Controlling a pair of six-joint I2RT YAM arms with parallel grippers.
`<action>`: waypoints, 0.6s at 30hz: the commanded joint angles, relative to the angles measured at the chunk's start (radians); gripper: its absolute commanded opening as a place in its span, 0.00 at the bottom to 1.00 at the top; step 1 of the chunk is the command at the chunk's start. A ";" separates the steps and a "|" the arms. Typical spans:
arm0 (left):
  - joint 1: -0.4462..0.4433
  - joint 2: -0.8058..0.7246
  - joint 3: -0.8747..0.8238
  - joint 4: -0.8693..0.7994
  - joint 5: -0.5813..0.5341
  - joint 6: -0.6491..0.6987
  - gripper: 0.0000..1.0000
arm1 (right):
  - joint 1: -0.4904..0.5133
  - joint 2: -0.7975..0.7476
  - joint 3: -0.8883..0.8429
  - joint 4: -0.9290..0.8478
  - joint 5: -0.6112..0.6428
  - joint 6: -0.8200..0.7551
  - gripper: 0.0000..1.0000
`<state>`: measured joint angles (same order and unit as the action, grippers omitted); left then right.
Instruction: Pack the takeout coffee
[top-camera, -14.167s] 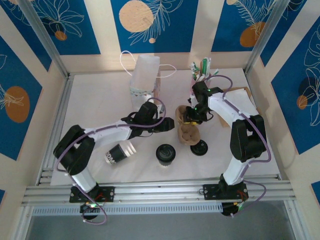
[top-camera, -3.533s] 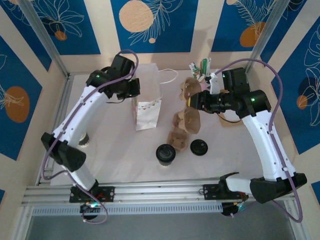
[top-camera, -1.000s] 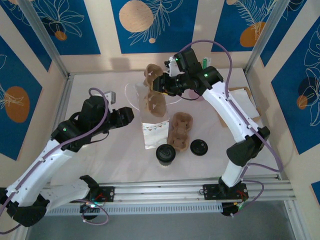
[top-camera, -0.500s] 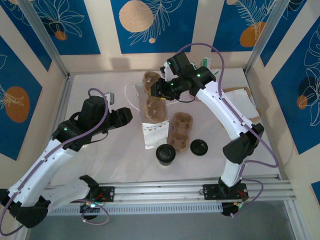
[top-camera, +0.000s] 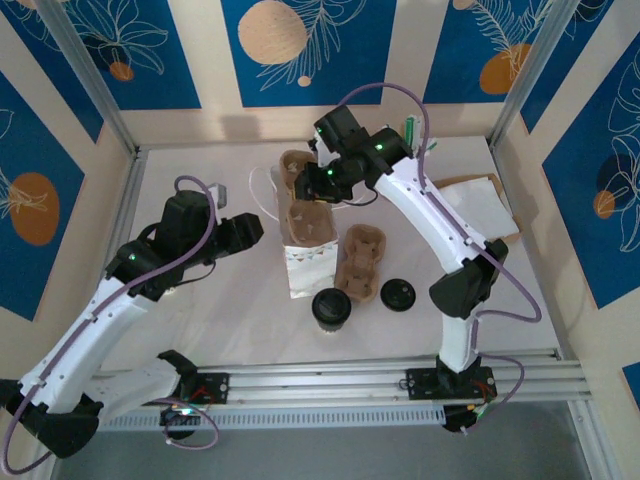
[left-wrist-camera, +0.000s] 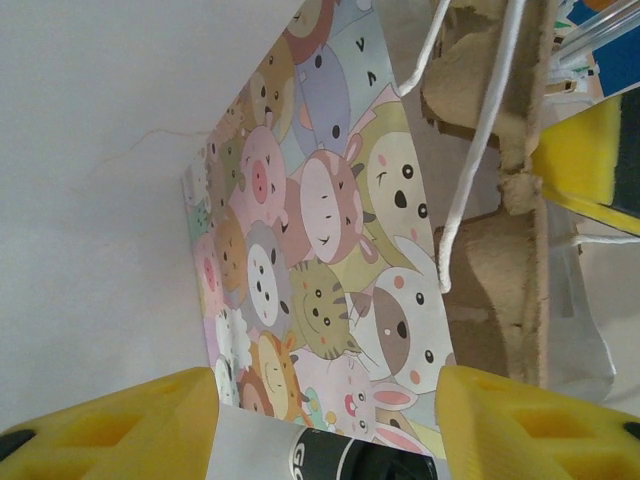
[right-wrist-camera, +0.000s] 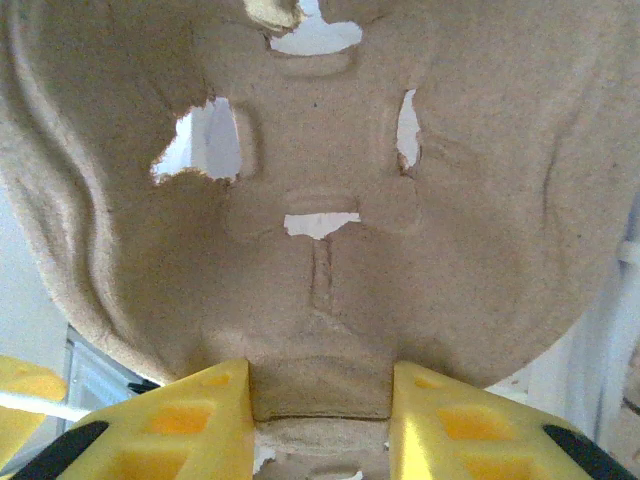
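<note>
The takeout coffee (top-camera: 330, 307), a paper cup with a round black lid, stands upright on the table in front of the bag. My right gripper (top-camera: 312, 182) (right-wrist-camera: 320, 400) is shut on the rim of a brown cardboard cup carrier (top-camera: 300, 200) (right-wrist-camera: 320, 200), which hangs over the open top of the white paper bag (top-camera: 303, 265). My left gripper (top-camera: 250, 232) (left-wrist-camera: 325, 400) is just left of the bag's cartoon-printed side (left-wrist-camera: 320, 250). It is part open and holds nothing.
A second cup carrier (top-camera: 360, 262) lies right of the bag, with a loose black lid (top-camera: 398, 293) beside it. Straws and sachets (top-camera: 410, 130) stand at the back. Brown paper (top-camera: 480, 195) lies at the right. The bag's white cord handles (left-wrist-camera: 480, 150) hang across the carrier.
My right gripper has carried the carrier leftward and higher, over the bag's mouth. The left arm has moved up and sideways.
</note>
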<state>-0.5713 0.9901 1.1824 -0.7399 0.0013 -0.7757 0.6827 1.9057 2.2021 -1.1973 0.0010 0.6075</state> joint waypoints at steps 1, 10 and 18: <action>0.018 -0.010 -0.016 0.017 0.032 0.016 0.59 | 0.022 0.019 0.056 -0.077 0.054 -0.023 0.35; 0.031 -0.014 -0.029 0.025 0.046 0.013 0.59 | 0.043 0.053 0.097 -0.135 0.096 -0.025 0.35; 0.036 -0.018 -0.038 0.031 0.051 0.012 0.58 | 0.054 0.090 0.113 -0.156 0.117 -0.024 0.35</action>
<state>-0.5495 0.9897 1.1522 -0.7322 0.0334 -0.7761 0.7269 1.9709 2.2910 -1.3125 0.1013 0.5915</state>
